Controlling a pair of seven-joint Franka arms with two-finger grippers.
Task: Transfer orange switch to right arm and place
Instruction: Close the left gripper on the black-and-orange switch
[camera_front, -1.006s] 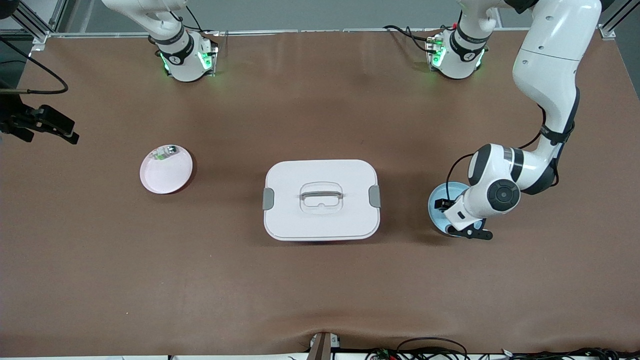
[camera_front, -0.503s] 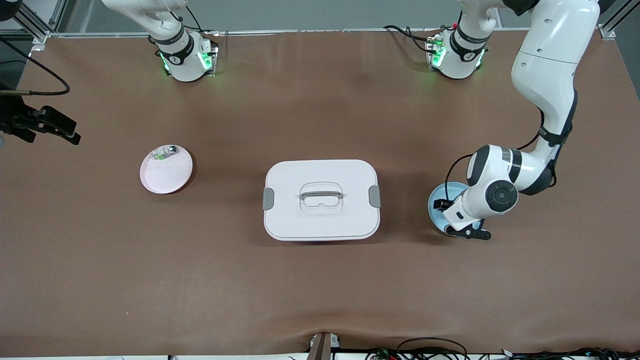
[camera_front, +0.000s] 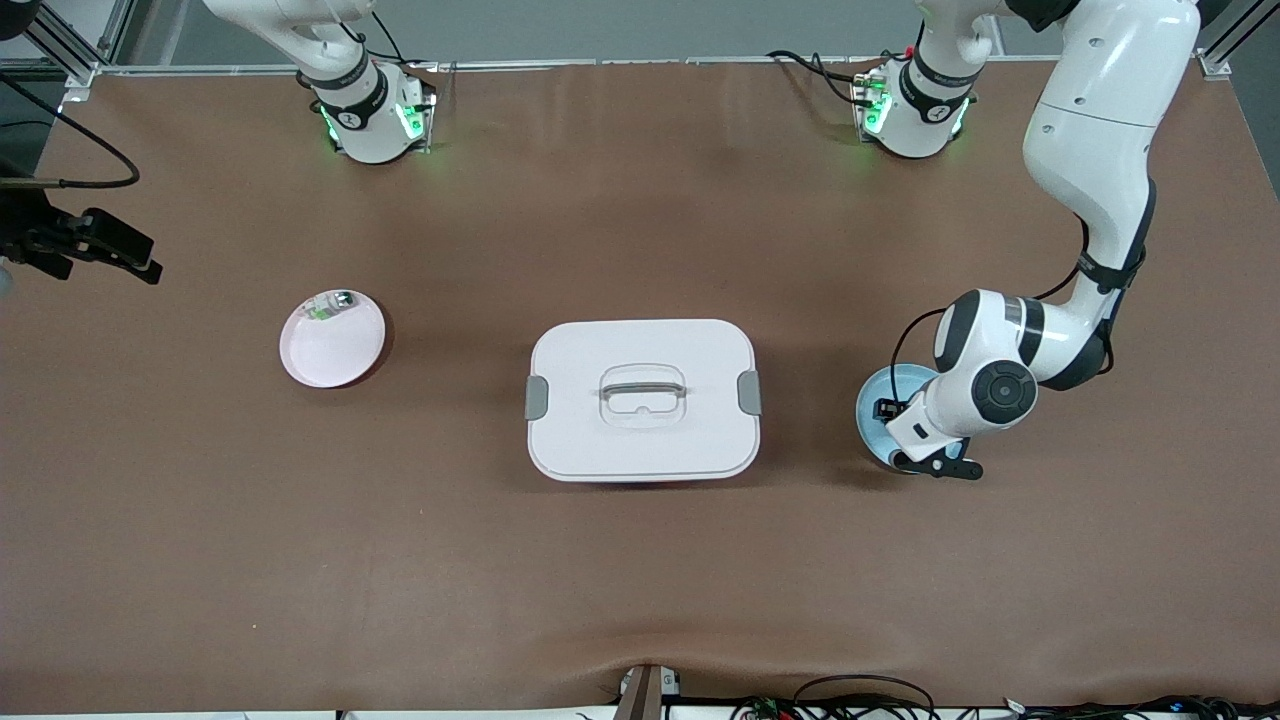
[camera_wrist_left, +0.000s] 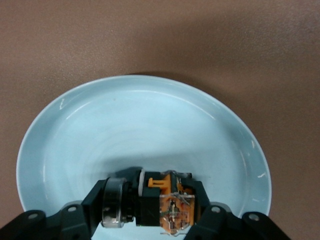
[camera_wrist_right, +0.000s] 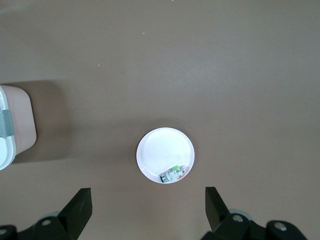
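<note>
Left wrist view: left gripper (camera_wrist_left: 150, 212) pinches tiny black orange-topped switch (camera_wrist_left: 167, 202) in pale blue round dish (camera_wrist_left: 150, 120), off-centre hold may slip on lifting; right gripper (camera_wrist_right: 145, 210) waits spread.

A brown table (camera_front: 300, 560) fills the view, edged by possibly grey flooring.

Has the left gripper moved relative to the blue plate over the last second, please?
No. The left gripper stays low over the blue plate, at the orange switch; but its jaws have closed partway.
</note>
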